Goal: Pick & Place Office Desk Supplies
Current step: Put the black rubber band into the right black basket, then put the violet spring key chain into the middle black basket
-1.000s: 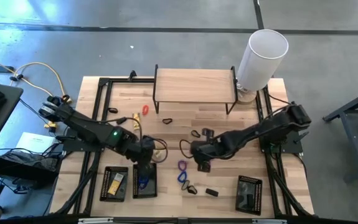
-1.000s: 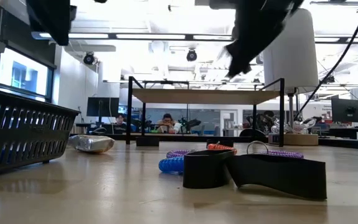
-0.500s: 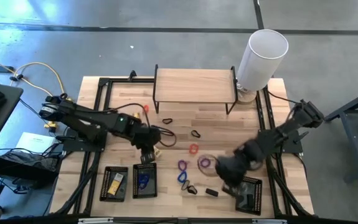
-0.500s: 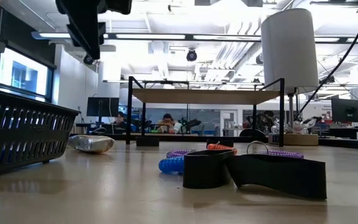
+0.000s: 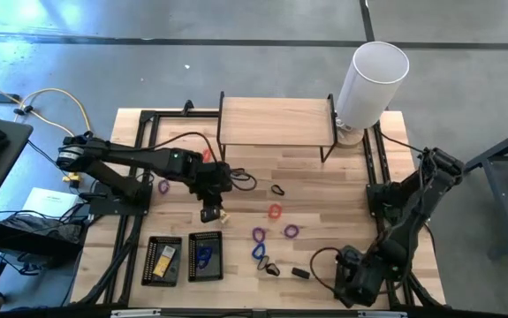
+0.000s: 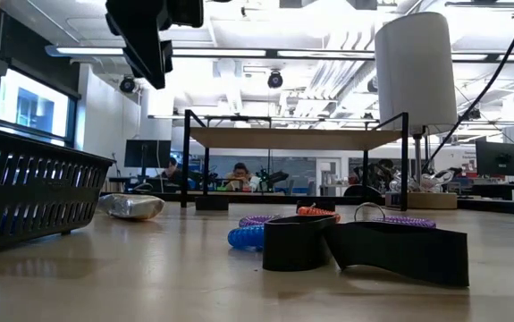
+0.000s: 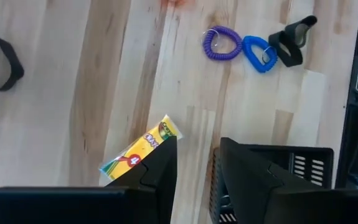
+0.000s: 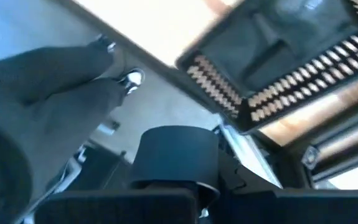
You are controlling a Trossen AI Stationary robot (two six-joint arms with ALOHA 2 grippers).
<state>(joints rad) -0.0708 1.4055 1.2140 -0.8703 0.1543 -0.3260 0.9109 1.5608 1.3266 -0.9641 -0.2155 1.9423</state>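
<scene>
A yellow packet (image 7: 135,154) lies on the wood just beyond the left trays; one finger hides its near end. My left gripper (image 7: 197,168) hangs open above it (image 5: 211,205), high over the table (image 6: 154,72). Loose supplies lie mid-table: a purple loop (image 7: 222,43), a blue loop (image 7: 258,53), a black clip (image 7: 294,40), an orange loop (image 5: 275,212) and a black loop (image 5: 277,189). My right gripper (image 5: 349,281) is shut above the right mesh tray (image 8: 291,68). The frames do not show whether it holds anything.
Two black mesh trays (image 5: 163,261) (image 5: 204,256) sit at the near left. A wooden shelf on black legs (image 5: 276,124) stands at the far middle, with a tall white cylinder (image 5: 373,79) to its right. Black clips (image 5: 300,273) lie near the front edge.
My right gripper has swung from the table's middle to the near right corner, over the right tray, rolling as it went. My left gripper has drifted from above the left trays toward the far edge and has rolled a little. The loops on the table have not moved.
</scene>
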